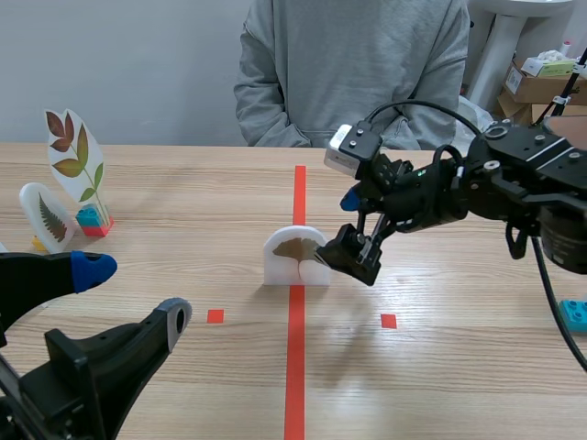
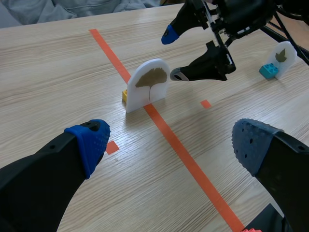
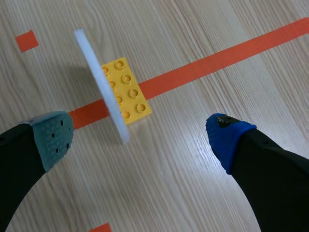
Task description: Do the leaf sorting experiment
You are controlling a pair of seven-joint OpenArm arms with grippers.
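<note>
Scene view, right gripper [image 1: 337, 227] spread, near leaf card [image 1: 295, 257]

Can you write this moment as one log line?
right gripper: open, approaching ginkgo leaf card | card: upright on yellow brick, on tape line | left gripper: open, empty

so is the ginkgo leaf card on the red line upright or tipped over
Upright: the leaf card stands on edge on its yellow brick, rounded top uppermost.
</note>
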